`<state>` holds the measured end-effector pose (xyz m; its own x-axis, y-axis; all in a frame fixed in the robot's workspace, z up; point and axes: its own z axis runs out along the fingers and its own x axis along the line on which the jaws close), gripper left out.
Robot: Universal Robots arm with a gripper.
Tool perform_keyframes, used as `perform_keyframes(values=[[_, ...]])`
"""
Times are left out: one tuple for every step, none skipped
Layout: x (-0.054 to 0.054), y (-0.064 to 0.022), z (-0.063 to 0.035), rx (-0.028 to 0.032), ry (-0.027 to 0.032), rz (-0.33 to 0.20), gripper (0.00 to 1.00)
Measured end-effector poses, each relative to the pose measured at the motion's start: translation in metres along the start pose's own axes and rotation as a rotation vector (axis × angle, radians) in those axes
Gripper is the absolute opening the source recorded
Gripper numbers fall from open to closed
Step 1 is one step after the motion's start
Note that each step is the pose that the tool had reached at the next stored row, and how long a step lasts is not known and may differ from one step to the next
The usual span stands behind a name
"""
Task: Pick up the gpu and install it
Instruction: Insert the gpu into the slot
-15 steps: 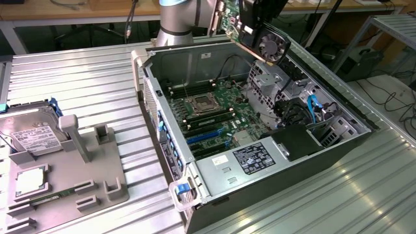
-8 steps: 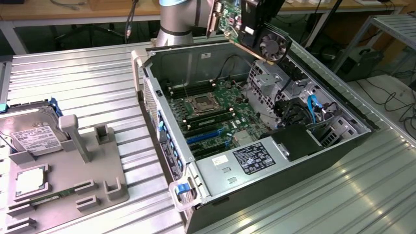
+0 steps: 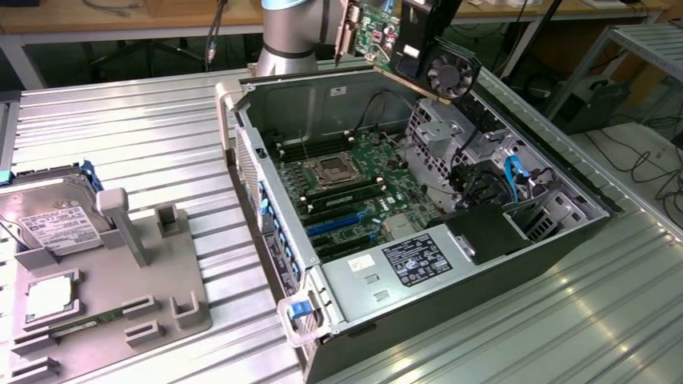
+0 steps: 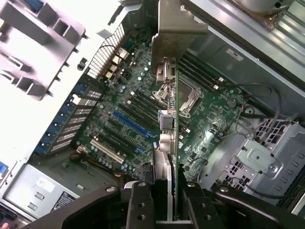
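Ribbed metal surface (image 3: 128, 144); wooden bench (image 3: 107, 22) behind; metal rack (image 3: 645, 40) and loose cables (image 3: 644, 158) on grey floor (image 3: 610, 148), exterior view's right.

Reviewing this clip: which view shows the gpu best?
The exterior view: the gpu shows its green face, bracket and fan, hanging above the open case. The wrist view has the gpu edge-on, clamped in the gripper, over the motherboard.

Even, soft light fills the exterior view, with a pale sheen on the ribbed metal table (image 3: 139, 136) and mild shadow inside the computer case (image 3: 315, 102). In the wrist view the table beside the grey fixture (image 4: 45, 26) glares white, the motherboard (image 4: 133, 112) darker
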<state>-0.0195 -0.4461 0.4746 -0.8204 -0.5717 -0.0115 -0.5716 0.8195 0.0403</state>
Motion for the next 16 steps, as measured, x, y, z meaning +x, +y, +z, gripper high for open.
perform_keyframes(values=[[0.0,0.0,0.0,-0.0002,0.0006,-0.016,0.28],[0.0,0.0,0.0,-0.0004,0.0014,-0.034,0.28],[0.0,0.0,0.0,-0.0006,0.0021,-0.053,0.28],[0.0,0.0,0.0,-0.0008,0.0027,-0.067,0.28],[0.0,0.0,0.0,-0.001,0.0034,-0.086,0.28],[0.0,0.0,0.0,-0.0011,0.0039,-0.098,0.28],[0.0,0.0,0.0,-0.0013,0.0046,-0.115,0.28],[0.0,0.0,0.0,-0.0015,0.0052,-0.13,0.28],[0.0,0.0,0.0,-0.0017,0.0059,-0.147,0.28],[0.0,0.0,0.0,-0.0018,0.0065,-0.16,0.28],[0.0,0.0,0.0,-0.0019,0.007,-0.174,0.28],[0.0001,0.0,0.0,-0.0021,0.0076,-0.188,0.28],[0.0001,0.0,0.0,-0.0023,0.008,-0.201,0.28],[0.0001,0.0,0.0,-0.0024,0.0087,-0.216,0.28],[0.0001,0.0,0.0,-0.0026,0.0093,-0.231,0.28],[0.0001,0.0,0.0,-0.0028,0.0099,-0.244,0.28]])
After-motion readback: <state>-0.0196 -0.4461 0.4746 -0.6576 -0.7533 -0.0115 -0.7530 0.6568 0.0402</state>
